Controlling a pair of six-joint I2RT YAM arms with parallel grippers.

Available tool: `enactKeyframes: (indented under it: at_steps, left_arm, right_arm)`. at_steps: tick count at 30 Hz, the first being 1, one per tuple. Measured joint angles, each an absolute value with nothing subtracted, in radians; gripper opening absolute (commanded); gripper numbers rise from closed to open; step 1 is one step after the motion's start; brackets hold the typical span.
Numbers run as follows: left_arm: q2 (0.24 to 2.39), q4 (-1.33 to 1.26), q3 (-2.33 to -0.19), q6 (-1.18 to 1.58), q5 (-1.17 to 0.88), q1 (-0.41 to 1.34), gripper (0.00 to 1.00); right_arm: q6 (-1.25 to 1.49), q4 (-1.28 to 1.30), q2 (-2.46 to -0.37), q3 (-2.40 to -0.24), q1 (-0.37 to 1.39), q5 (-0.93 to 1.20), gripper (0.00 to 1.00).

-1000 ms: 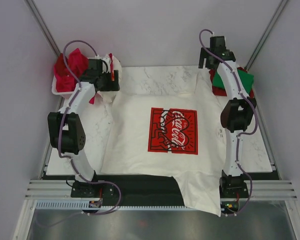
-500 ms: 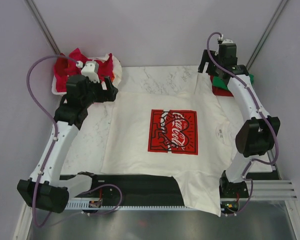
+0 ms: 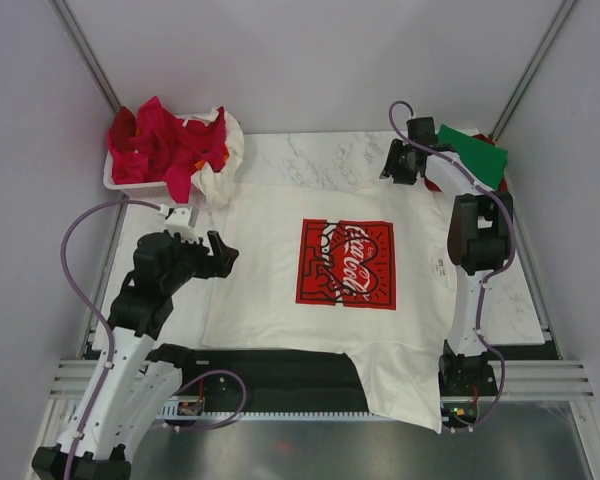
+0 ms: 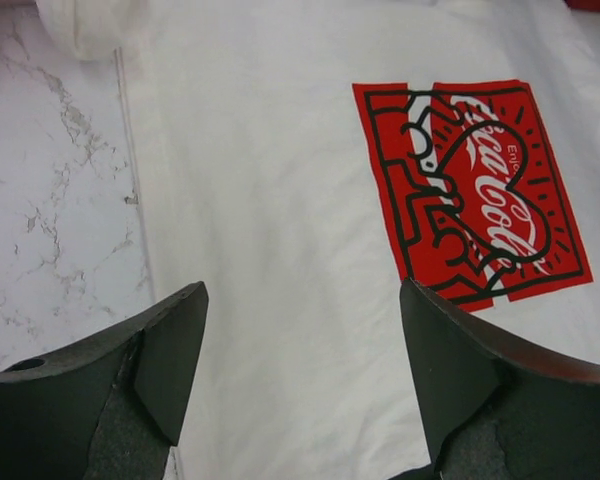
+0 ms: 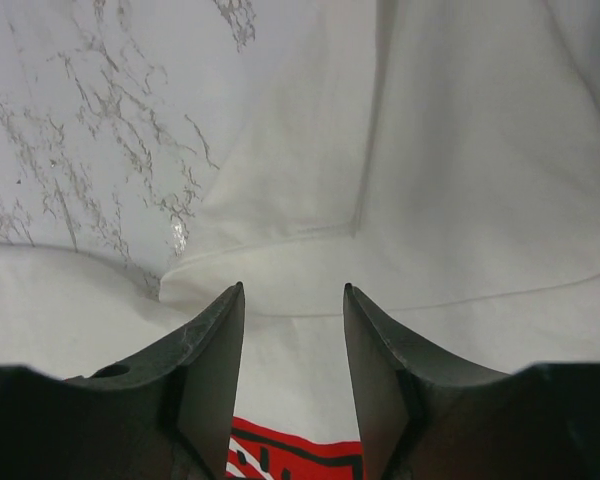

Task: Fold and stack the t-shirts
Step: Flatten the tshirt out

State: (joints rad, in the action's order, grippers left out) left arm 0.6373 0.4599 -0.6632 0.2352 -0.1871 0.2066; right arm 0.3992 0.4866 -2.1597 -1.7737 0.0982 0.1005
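The large white t-shirt (image 3: 270, 250) with the red Coca-Cola print (image 3: 345, 262) lies spread flat on the marble table; part of it hangs over the near edge. My left gripper (image 3: 220, 255) is open and empty above the shirt's left side. The left wrist view shows its gripper (image 4: 300, 290) wide open over the white cloth (image 4: 280, 180), left of the print (image 4: 475, 190). My right gripper (image 3: 392, 165) is open and empty over the shirt's far right sleeve. The right wrist view shows its gripper (image 5: 293, 290) just above the sleeve's folded edge (image 5: 310, 190).
A white basket (image 3: 120, 183) at the far left corner holds a red t-shirt (image 3: 160, 145) and a white one (image 3: 220, 180) spilling over its side. A green t-shirt (image 3: 475, 155) lies folded at the far right corner. Grey walls close in on both sides.
My left arm has swung back from the basket to the white shirt's left side. My right gripper has come from the far right corner down to the shirt's far right sleeve.
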Motion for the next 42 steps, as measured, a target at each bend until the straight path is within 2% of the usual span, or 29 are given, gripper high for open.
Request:
enactKeyframes:
  at_steps: [11, 23, 24, 25, 27, 30, 33, 34, 37, 42]
  left_arm:
    - [0.363, 0.431, -0.622, 0.240, -0.194, 0.282, 0.84]
    - [0.391, 0.431, -0.619, 0.242, -0.194, 0.286, 0.84]
    - [0.391, 0.431, -0.619, 0.242, -0.194, 0.286, 0.83]
    - [0.391, 0.435, -0.619, 0.244, -0.194, 0.286, 0.77]
    - [0.391, 0.458, -0.619, 0.251, -0.191, 0.286, 0.77]
    - [0.392, 0.485, -0.619, 0.259, -0.185, 0.287, 0.77]
    - [0.393, 0.493, -0.619, 0.262, -0.185, 0.287, 0.77]
    - [0.393, 0.495, -0.619, 0.263, -0.185, 0.287, 0.77]
    - [0.393, 0.498, -0.619, 0.264, -0.185, 0.287, 0.77]
    - [0.393, 0.500, -0.619, 0.265, -0.185, 0.287, 0.76]
  right_arm:
    - [0.442, 0.477, -2.233, -1.850, 0.098, 0.070, 0.47]
    - [0.466, 0.455, -2.299, -1.833, 0.096, 0.045, 0.45]
    - [0.468, 0.451, -2.304, -1.833, 0.096, 0.044, 0.44]
    - [0.471, 0.448, -2.310, -1.833, 0.096, 0.045, 0.43]
    - [0.476, 0.435, -2.312, -1.833, 0.096, 0.044, 0.41]
    - [0.477, 0.421, -2.318, -1.835, 0.096, 0.044, 0.37]
    - [0.482, 0.415, -2.322, -1.836, 0.096, 0.045, 0.28]
    - [0.483, 0.414, -2.323, -1.836, 0.096, 0.045, 0.22]
    - [0.485, 0.413, -2.325, -1.836, 0.096, 0.047, 0.14]
    - [0.482, 0.434, -2.326, -1.861, 0.110, 0.027, 0.11]
